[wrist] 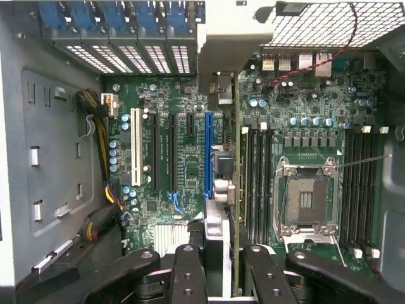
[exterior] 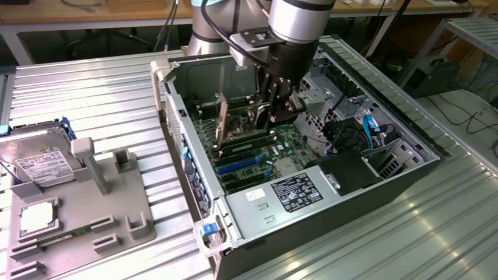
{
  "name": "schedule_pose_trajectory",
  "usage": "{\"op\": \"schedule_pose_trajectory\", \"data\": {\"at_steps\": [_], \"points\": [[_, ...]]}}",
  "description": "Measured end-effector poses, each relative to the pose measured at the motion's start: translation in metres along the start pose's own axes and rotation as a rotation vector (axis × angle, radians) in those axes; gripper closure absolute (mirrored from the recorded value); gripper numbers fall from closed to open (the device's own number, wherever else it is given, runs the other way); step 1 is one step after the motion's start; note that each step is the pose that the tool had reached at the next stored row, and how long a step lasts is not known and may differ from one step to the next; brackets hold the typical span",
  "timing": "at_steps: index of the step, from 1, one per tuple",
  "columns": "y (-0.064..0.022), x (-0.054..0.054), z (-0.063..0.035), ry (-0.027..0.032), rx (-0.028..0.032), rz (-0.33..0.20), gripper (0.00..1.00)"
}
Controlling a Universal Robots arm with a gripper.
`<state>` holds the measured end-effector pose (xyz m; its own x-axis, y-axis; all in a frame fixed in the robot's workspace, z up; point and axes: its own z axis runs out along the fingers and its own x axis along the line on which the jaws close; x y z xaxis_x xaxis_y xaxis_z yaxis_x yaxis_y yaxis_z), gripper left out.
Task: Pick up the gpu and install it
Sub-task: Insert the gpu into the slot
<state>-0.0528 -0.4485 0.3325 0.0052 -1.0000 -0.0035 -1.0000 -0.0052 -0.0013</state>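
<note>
Ok, arm [exterior: 300, 17] is reaching down into the open PC case [exterior: 404, 131], which lies on its side on the ribbed metal table [exterior: 101, 99]. Gripper [exterior: 274, 116] is inside the case over the motherboard [exterior: 260, 154], jaws partly closed, clamped from both sides on the gpu [exterior: 233, 122]. So the card's in hand, not on the table. The gpu stands upright on edge, w/ its metal end bracket toward the case's rear wall on the exterior view's left. Its lower edge is still above the expansion slots, so it's not touching or seated yet. In the wrist view the two black fingers [wrist: 188, 272] pinch the card, and the gpu [wrist: 215, 221] shows edge-on as a thin line running away from the cam. It sits just beside the blue slot [wrist: 207, 152], between that slot and the black memory slots [wrist: 256, 171]. Whether it lines up over the blue slot or just next to it, can't say. The white slot [wrist: 135, 145] is further off on the other side of the blue one, and the CPU socket [wrist: 307, 197] is bare w/ its metal frame showing. The power supply [exterior: 300, 192] w/ its label sits at the near end of the case. Over on the exterior view's left, well apart from the case, a grey fixture [exterior: 101, 204] stands on the table w/ a hard drive [exterior: 39, 163] beside it.
</note>
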Motion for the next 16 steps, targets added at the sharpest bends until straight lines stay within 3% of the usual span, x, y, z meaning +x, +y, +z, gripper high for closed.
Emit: {"op": "schedule_pose_trajectory", "data": {"at_steps": [7,11,16], "points": [[0.0042,0.000,0.0144,0.0001,0.0007,0.000,0.72],[0.0069,0.000,0.0177,0.0000,0.0159,0.000,0.72],[0.0119,0.000,0.0227,0.0002,0.0165,0.000,0.72]]}}
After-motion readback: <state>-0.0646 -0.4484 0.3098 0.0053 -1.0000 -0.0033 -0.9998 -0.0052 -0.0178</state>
